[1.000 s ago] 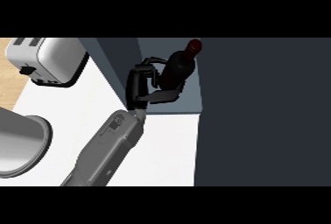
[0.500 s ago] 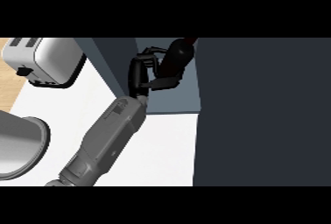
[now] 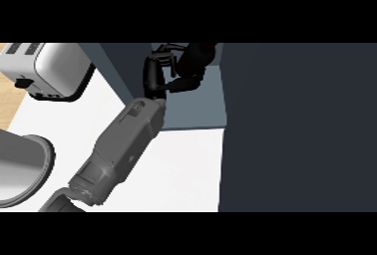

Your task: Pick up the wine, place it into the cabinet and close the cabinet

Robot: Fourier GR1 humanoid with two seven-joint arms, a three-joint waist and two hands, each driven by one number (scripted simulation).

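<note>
A grey forearm reaches up from the lower left across the white worktop (image 3: 184, 164) into the open cabinet (image 3: 195, 107). Its black left hand (image 3: 156, 74) has fingers (image 3: 168, 50) and thumb curled round the dark wine (image 3: 196, 60) bottle, held near the cabinet's back. The dark cabinet door (image 3: 298, 124) fills the right side. A toaster (image 3: 46, 69) sits at the upper left. The bottle's base is hidden, so it should probably be lowered upright onto the shelf before letting go. The right hand is out of sight.

A toaster (image 3: 46, 69) and grey pot (image 3: 18, 169) sit on the counter (image 3: 177, 169).
</note>
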